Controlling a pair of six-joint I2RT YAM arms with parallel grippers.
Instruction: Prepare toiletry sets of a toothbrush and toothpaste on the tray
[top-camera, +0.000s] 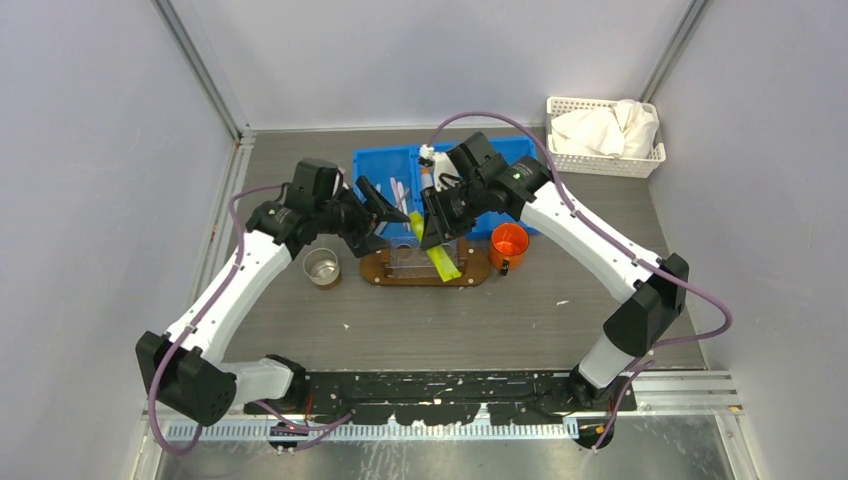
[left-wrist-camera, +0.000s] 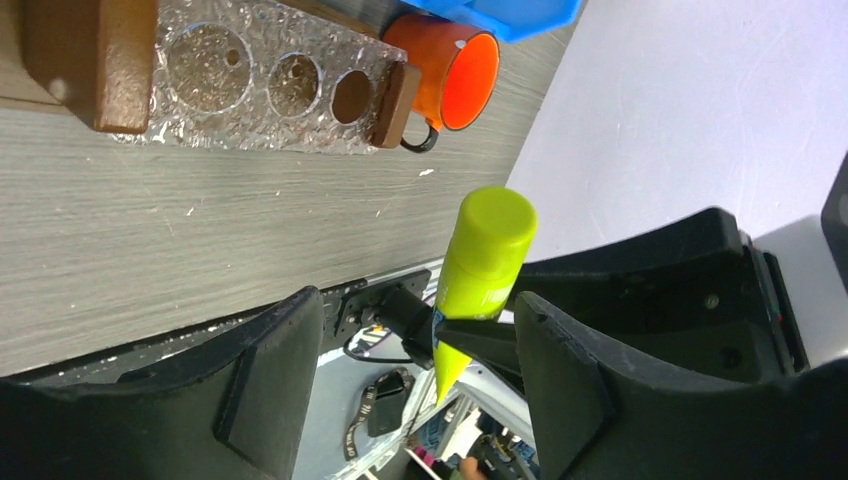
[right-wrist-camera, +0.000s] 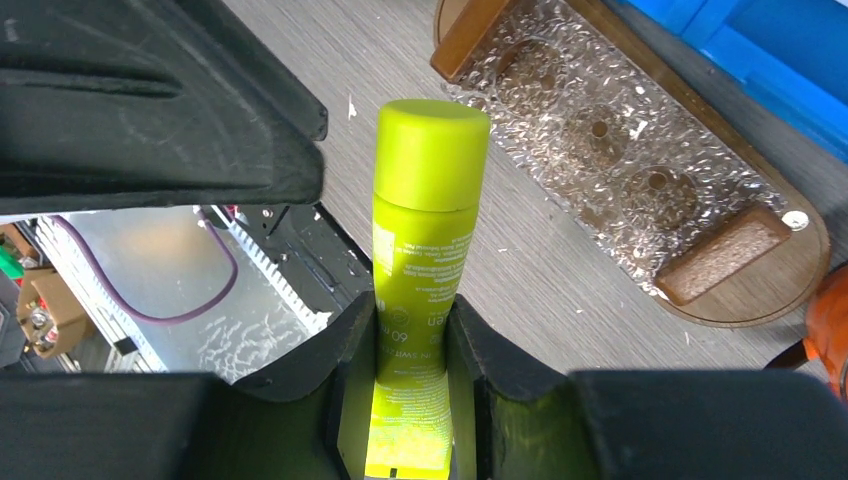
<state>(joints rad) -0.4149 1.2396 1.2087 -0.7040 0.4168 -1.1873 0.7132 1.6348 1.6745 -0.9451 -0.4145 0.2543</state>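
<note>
I log: right claw (right-wrist-camera: 410, 325) clamped on yellow-green tube (right-wrist-camera: 427, 190) by tray (top-camera: 373, 268); left claw (left-wrist-camera: 415, 345) wide, flanking tube.

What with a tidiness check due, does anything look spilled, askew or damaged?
Only small white flecks scattered on the grey table; nothing spilled or broken. The yellow-green toothpaste tube is tilted because the right gripper holds it by the dark-brown wooden tray.

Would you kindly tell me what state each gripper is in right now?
Left gripper: open, holding nothing.
Right gripper: closed on the yellow-green toothpaste tube.
</note>
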